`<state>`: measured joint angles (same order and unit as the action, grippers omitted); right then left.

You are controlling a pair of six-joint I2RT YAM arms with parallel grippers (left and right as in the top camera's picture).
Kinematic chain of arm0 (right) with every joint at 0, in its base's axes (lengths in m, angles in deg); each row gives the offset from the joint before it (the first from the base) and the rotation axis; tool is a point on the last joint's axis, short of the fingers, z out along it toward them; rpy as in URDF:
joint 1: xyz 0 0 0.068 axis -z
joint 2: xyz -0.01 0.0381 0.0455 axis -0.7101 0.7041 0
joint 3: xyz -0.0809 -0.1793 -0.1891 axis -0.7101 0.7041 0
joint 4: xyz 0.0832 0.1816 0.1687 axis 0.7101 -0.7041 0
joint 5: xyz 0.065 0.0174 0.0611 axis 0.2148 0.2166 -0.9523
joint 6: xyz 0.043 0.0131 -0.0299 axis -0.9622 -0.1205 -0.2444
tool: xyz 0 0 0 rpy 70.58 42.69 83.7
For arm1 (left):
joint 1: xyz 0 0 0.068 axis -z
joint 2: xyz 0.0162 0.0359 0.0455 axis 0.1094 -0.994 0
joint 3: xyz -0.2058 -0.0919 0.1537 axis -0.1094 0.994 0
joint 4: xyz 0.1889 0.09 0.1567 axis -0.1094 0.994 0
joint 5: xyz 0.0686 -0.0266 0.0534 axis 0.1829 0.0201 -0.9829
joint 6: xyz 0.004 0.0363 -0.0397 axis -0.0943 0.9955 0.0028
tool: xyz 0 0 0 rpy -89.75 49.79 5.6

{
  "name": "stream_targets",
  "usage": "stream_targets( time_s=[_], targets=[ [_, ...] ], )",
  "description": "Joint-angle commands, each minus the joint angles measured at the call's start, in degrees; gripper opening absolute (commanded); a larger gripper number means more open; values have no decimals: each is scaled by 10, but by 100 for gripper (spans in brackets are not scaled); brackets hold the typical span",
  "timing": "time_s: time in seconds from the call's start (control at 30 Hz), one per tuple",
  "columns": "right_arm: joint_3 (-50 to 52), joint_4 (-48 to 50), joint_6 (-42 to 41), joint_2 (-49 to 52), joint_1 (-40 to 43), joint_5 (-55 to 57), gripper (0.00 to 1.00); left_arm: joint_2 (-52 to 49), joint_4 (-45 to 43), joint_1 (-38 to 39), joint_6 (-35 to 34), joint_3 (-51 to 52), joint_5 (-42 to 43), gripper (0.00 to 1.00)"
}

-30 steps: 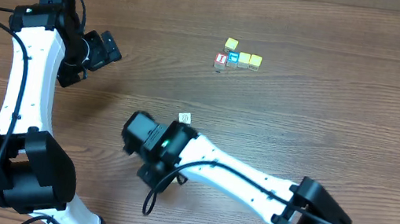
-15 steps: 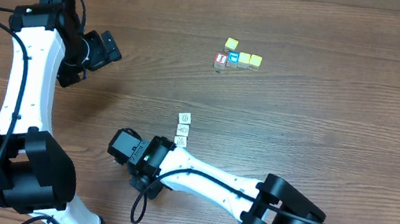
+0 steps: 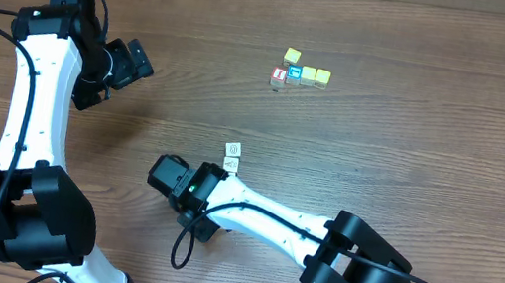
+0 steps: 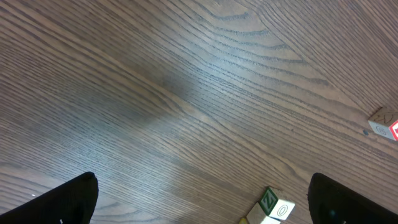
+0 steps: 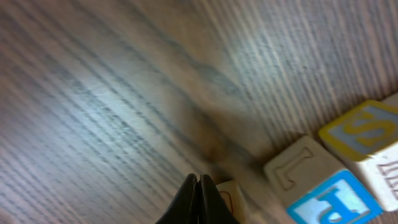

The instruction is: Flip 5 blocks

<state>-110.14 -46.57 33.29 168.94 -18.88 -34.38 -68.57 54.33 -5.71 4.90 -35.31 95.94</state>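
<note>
Two whitish blocks [image 3: 232, 148] [image 3: 232, 165] lie mid-table, one behind the other. My right wrist [image 3: 188, 184] hovers just left of them and hides its own fingertips from above. In the right wrist view my right gripper [image 5: 199, 190] is shut and empty, its tip low beside a small whitish block [image 5: 231, 198]. To its right stand a cube with a blue letter face [image 5: 336, 200] and a yellow-faced cube [image 5: 360, 129]. My left gripper [image 4: 205, 202] hangs open over bare wood at the far left [image 3: 140, 61]. A block with a green "Z" face [image 4: 268, 200] and a whitish "O" face shows low between its fingers.
A cluster of small cubes [image 3: 300, 72], one red-lettered, one blue-faced and yellow ones, sits at the back centre. The red-lettered cube [image 4: 390, 129] also shows at the right edge of the left wrist view. The wooden table [image 3: 429, 168] spreads wide on the right.
My right arm swung down-left off the blocks, uncovering the second whitish one, then came back a little up-right toward them. It stayed shut. The left arm has not moved.
</note>
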Motion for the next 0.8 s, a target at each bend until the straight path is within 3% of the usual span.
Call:
stream_targets(
  time_s=[0.0,0.23,0.57,0.77],
  targets=[
    [-1,-1,-2,3,6,-13,4,-5,1,5,5,-1,1,100],
    [-36,-8,-2,-10,8,-107,4,-5,1,5,5,-1,1,100],
    [-34,-105,12,-35,21,-113,4,-5,1,5,5,-1,1,100],
    [-26,-142,13,-35,59,-179,4,-5,1,5,5,-1,1,100]
  ],
)
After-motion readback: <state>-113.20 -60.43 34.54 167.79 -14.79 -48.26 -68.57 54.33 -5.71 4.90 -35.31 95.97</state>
